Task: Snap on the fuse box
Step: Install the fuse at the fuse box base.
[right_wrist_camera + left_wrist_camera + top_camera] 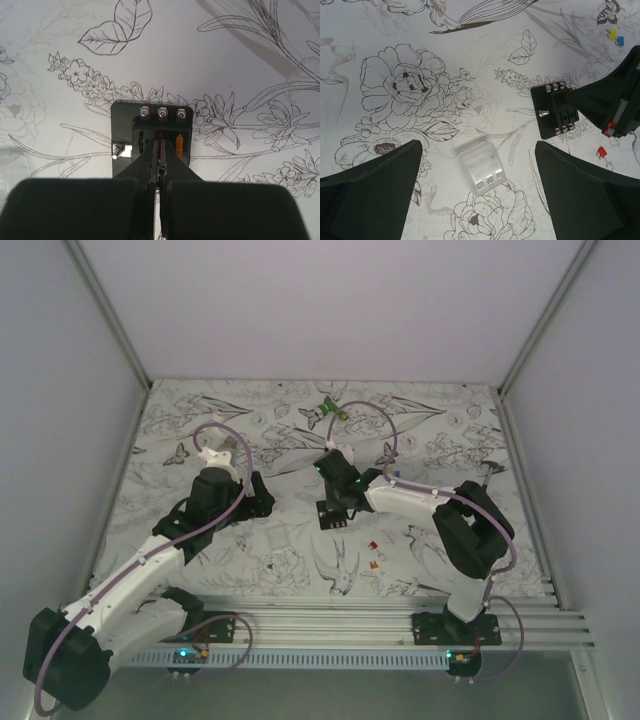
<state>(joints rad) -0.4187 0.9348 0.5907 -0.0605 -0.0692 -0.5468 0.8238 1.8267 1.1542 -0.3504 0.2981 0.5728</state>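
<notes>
The fuse box (122, 125) is a flat black square lying on the flower-print mat, with three screws along its far edge and an orange fuse (179, 144) in its right slot. My right gripper (160, 142) is shut on a small red fuse (160, 135), held at the box's middle slot. In the top view the fuse box (333, 517) lies under the right gripper (336, 502). My left gripper (477, 147) hangs open above a clear plastic cover (480, 167) that lies between its fingers without touching them. The fuse box (555, 110) is to the right of the cover.
Loose red and yellow fuses (374, 552) lie on the mat near the right arm, and a red one (601, 151) lies close to the box. Yellow and blue fuses (615, 36) sit farther back. A green-and-white tool (325, 408) lies at the far middle. Walls enclose the mat.
</notes>
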